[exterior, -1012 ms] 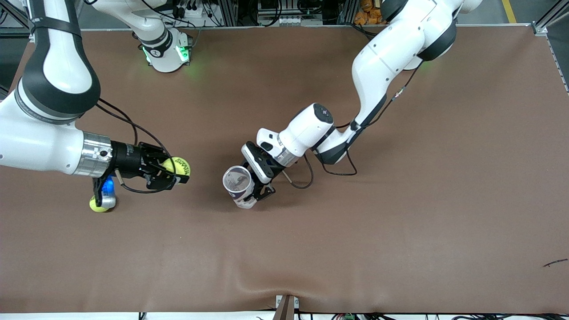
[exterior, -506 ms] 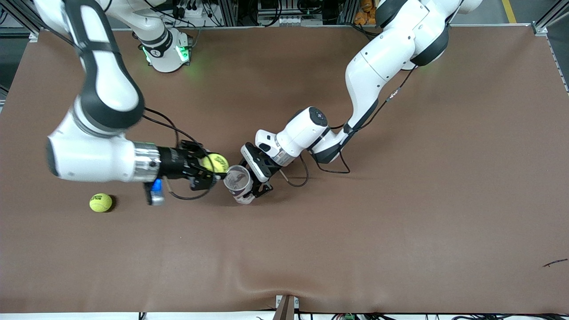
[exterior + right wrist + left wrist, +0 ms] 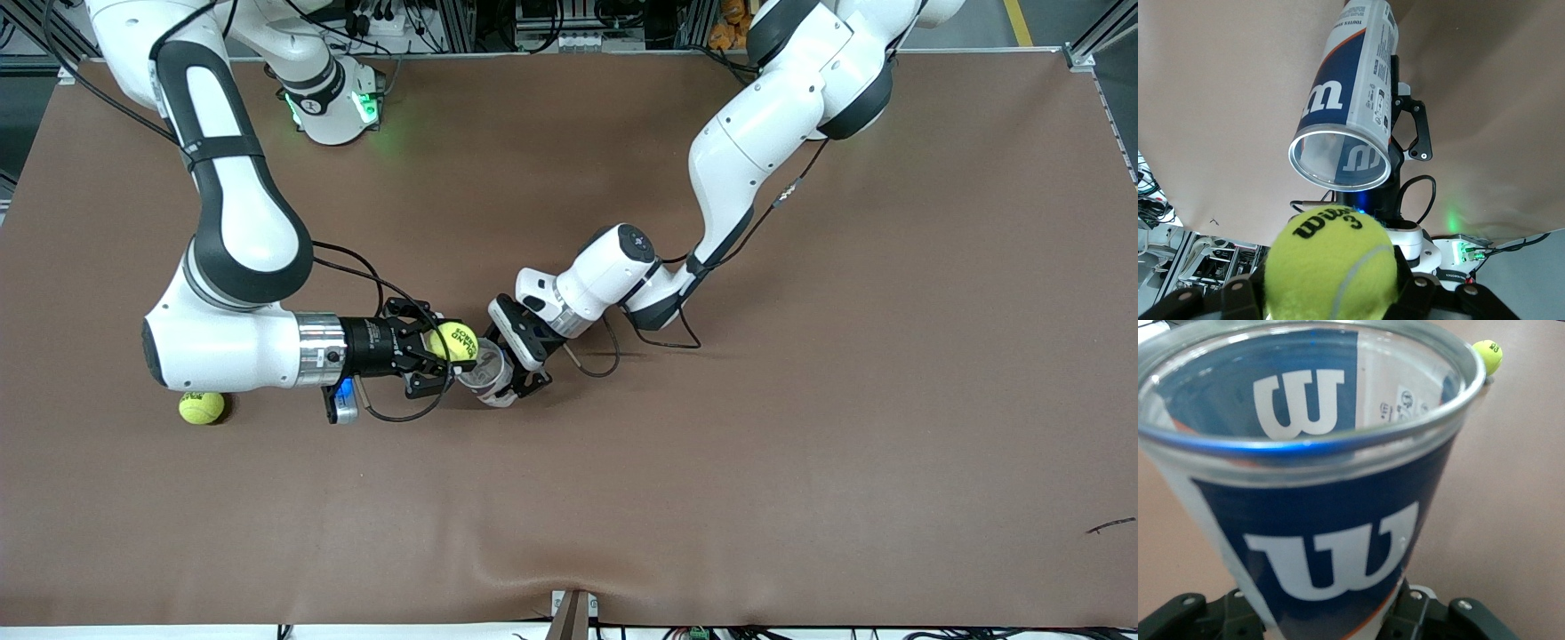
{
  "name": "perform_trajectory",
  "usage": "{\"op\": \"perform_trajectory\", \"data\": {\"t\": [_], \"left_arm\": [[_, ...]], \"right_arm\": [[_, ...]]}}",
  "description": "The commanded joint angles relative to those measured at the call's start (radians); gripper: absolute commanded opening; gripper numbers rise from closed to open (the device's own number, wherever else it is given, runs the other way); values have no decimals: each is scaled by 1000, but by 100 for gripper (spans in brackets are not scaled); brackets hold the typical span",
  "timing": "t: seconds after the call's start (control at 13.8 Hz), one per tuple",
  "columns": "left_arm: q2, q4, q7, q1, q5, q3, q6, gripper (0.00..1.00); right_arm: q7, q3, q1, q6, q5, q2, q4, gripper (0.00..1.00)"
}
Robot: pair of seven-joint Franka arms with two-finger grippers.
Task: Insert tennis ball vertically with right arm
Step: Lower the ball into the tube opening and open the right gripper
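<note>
1. Right pincer (image 3: 442, 358), clamped on the tennis ball (image 3: 454, 342), hovers at the can (image 3: 484, 377) mouth.
2. Left pincer (image 3: 514, 372) clamps the can above the counter (image 3: 800, 444).
3. We should centre the ball over the rim before releasing.

Light: you get bright, even overhead light.
Shadows: soft beneath both arms.
Blur: can rim (image 3: 1338, 440) smeared close-up.

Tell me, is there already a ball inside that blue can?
No, the left wrist view looks into the can and shows it empty; the right gripper holds the tennis ball by its mouth.
</note>
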Motion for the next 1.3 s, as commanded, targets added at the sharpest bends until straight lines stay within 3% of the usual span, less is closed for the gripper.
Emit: {"op": "perform_trajectory", "data": {"t": [0.0,0.51,0.58,0.72,0.8,0.87,0.94,1.08,1.23], "left_arm": [[15,12,-11,-11,-14,8,20,65],[15,10,-3,-6,-5,8,47,71],[13,10,-3,-5,-5,8,47,72],[12,10,-3,-6,-5,8,48,73],[12,10,-2,-6,-7,8,48,73],[12,10,-2,-6,-5,8,50,73],[12,10,-2,-8,-5,8,51,74],[12,10,2,-8,-5,8,57,79],[12,10,5,-6,-4,8,57,94]], "right_arm": [[5,-6,12,-11,43,66,39,14],[1,-7,81,61,41,94,37,16],[0,-7,78,61,38,94,36,26],[1,-7,66,60,37,94,36,36],[3,-7,64,60,38,94,34,53],[3,-9,66,61,37,94,34,95],[6,-9,66,61,38,94,36,100],[6,-10,61,60,41,94,37,100],[6,-10,47,54,43,91,39,100]]}}
